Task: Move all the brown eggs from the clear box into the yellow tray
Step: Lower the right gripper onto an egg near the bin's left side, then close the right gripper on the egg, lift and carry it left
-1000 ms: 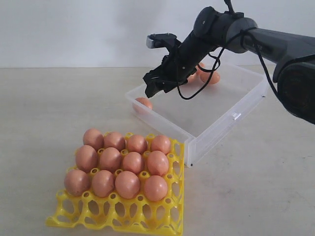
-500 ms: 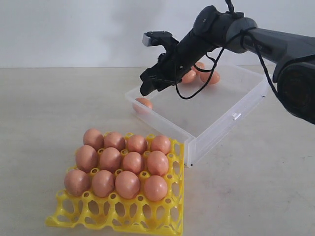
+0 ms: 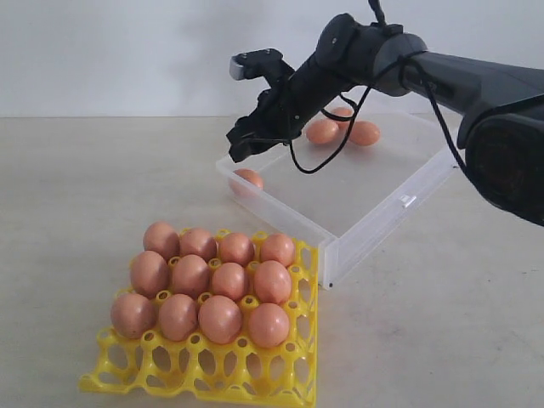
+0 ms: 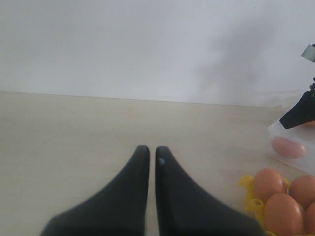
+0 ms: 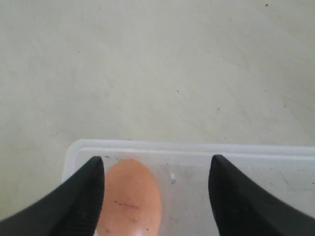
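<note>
My right gripper (image 3: 241, 146) hangs, jaws spread wide, over a brown egg (image 3: 248, 178) in the corner of the clear box (image 3: 374, 231). I should shift sideways so the egg sits between them, then go down slowly and squeeze softly. My left gripper (image 4: 148, 149) has its jaws pressed together.

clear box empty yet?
Not empty: clear box holds one brown egg at its left corner, more eggs at the far side.

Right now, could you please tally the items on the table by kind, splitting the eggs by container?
Brown eggs in the yellow tray: 12
Brown eggs in the clear box: 4, one partly hidden
Yellow tray: 1
Clear box: 1
Total: 18
</note>
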Available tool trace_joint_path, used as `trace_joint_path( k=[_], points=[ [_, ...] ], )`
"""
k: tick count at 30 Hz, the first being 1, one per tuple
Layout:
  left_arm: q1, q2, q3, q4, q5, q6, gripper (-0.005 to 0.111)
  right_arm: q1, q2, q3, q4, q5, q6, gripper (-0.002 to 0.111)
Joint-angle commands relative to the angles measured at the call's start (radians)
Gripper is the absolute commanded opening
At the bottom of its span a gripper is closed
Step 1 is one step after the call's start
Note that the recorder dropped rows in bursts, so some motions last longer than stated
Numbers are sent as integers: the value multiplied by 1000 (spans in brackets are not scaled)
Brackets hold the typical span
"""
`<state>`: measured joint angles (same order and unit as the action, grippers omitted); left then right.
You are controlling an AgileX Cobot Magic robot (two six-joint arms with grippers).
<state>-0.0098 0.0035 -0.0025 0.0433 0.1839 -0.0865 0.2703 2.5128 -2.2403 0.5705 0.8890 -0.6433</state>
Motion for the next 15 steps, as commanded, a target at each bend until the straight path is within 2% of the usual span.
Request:
trace_joint_path(
  k=[1,8,15],
  points=[
    [6,-3,3,-1,-5,1,4,9,-7,-6,-67,-17,15,54],
    [6,-3,3,-1,-5,1,4,9,26,-6,-81,32,17,54],
    [6,-3,3,-1,-5,1,4,9,86,-6,-84,4,17,52]
  ],
)
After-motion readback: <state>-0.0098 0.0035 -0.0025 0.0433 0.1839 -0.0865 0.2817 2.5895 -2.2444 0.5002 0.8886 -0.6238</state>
